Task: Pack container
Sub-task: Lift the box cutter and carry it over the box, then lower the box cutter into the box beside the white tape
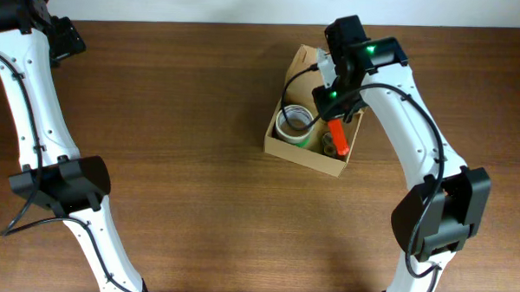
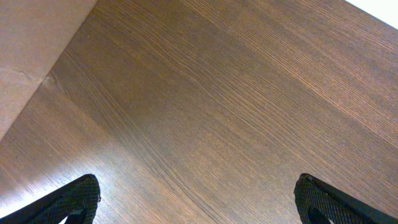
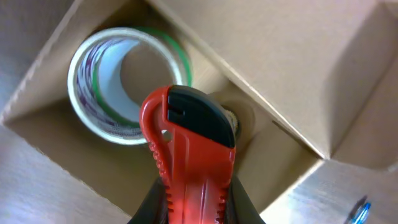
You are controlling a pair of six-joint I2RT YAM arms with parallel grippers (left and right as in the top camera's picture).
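Gripping a red cutter (image 3: 186, 143), my right gripper (image 3: 189, 208) hangs over the open container (image 1: 301, 158). My left gripper (image 2: 198, 196) gapes, well apart from it.

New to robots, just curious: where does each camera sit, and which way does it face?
Overhead: above the table, facing down at a slant; left arm and right arm show.
Left wrist: on the left arm, facing bare table; open left tool shows.
Right wrist: on the right arm, facing into the box; right tool grips a red cutter.
Shared: overhead and right wrist both show box, tape roll, cutter.
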